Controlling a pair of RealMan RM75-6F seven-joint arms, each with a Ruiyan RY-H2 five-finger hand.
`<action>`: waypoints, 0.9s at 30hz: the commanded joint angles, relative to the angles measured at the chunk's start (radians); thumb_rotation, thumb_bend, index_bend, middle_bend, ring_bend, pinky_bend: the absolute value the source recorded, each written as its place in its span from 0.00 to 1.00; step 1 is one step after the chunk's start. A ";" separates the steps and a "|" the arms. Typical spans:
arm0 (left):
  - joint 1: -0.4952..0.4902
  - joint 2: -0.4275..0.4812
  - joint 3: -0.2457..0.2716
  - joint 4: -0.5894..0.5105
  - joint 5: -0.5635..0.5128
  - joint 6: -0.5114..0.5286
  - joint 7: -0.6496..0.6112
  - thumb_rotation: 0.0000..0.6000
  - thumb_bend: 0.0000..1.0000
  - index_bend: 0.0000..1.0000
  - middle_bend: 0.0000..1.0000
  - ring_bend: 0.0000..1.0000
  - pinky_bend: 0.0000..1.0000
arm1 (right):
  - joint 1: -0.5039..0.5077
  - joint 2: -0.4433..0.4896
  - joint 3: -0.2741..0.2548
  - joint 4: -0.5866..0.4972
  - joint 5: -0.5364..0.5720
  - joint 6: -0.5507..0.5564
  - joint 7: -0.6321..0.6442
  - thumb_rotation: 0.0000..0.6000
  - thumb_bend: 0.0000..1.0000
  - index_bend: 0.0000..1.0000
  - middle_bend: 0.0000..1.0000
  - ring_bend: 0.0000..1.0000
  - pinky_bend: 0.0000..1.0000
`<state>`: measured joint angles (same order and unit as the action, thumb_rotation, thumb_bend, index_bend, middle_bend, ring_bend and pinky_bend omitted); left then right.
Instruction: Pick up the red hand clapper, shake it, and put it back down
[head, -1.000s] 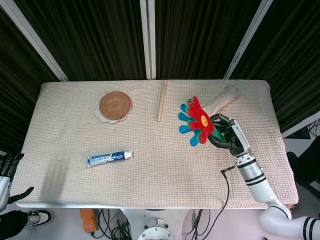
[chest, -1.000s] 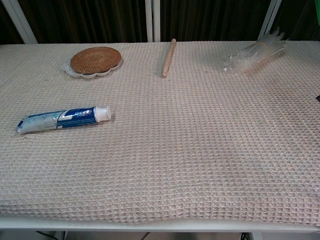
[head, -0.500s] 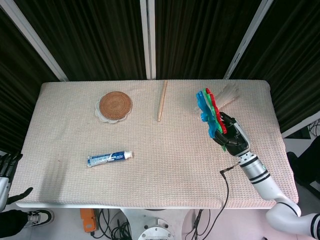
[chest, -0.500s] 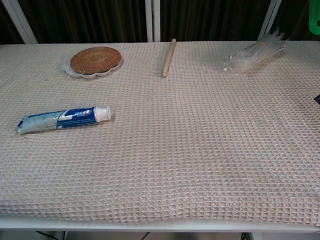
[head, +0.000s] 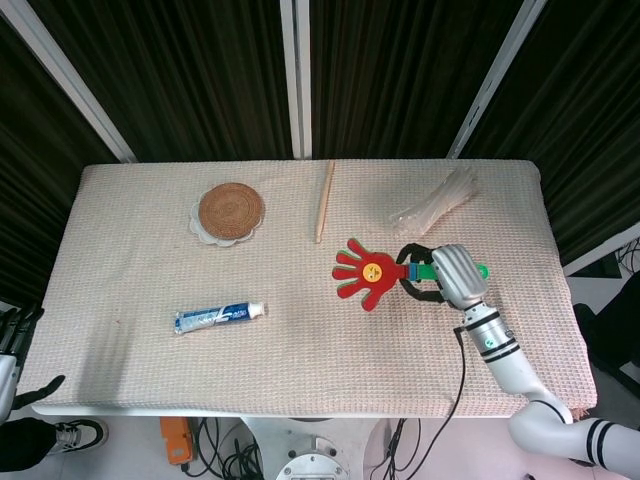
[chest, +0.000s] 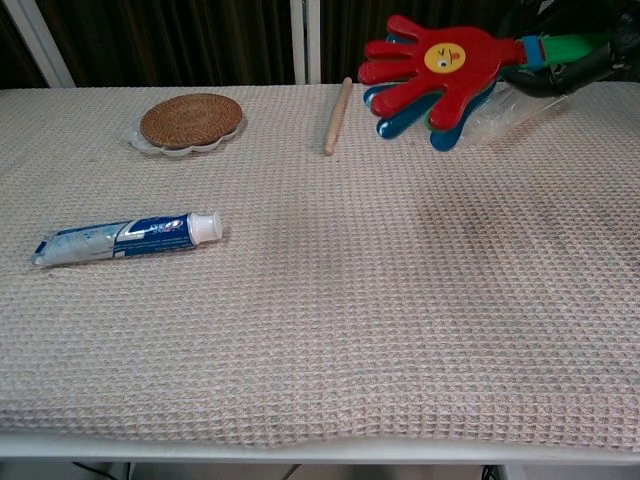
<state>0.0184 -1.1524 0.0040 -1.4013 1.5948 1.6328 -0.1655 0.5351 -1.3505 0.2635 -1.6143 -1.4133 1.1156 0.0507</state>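
Above the right half of the table (head: 300, 330), my right hand (head: 450, 275) holds the red hand clapper (head: 365, 272) by its green handle, fingers wrapped around the grip. The clapper is in the air, lying nearly flat, with its red palm and small yellow face turned upward and its fingers spread toward the table's middle. From the chest view the clapper (chest: 440, 65) hangs clear of the cloth, the blue and green leaves showing just beneath the red one, and my right hand (chest: 575, 60) appears only as dark fingers at the upper right edge of that picture.

Behind the clapper, near the far right of the table, lies a bundle of clear plastic straws (head: 435, 205), apart from my hand. A wooden stick (head: 324, 200) lies at the far middle edge, pointing roughly away from me. To its left sits a round woven coaster (head: 230, 210) resting on a pale scalloped dish. Nearer to me on the left half lies a toothpaste tube (head: 220, 316), its white cap toward the right, well apart from everything else.

My left hand (head: 12, 335) shows only at the lower left corner of the head view, off the table's edge; I cannot tell how its fingers are set, beyond that nothing visible is in them.
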 joint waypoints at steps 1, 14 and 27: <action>0.000 -0.001 -0.001 0.002 -0.001 0.000 -0.002 1.00 0.10 0.08 0.02 0.00 0.03 | 0.006 -0.114 -0.030 0.073 0.109 0.013 -0.167 1.00 0.45 0.76 0.92 0.95 1.00; 0.003 -0.004 0.001 0.011 -0.002 0.000 -0.010 1.00 0.10 0.08 0.02 0.00 0.03 | -0.049 -0.328 -0.049 0.248 0.084 0.083 0.274 1.00 0.35 0.72 0.90 0.93 1.00; 0.005 -0.005 0.001 0.019 -0.008 -0.002 -0.021 1.00 0.10 0.08 0.02 0.00 0.03 | -0.035 -0.384 -0.088 0.374 0.098 -0.002 0.235 1.00 0.19 0.38 0.50 0.44 0.71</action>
<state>0.0237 -1.1573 0.0044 -1.3825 1.5872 1.6303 -0.1862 0.4909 -1.7367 0.1933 -1.2500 -1.3070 1.1412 0.3259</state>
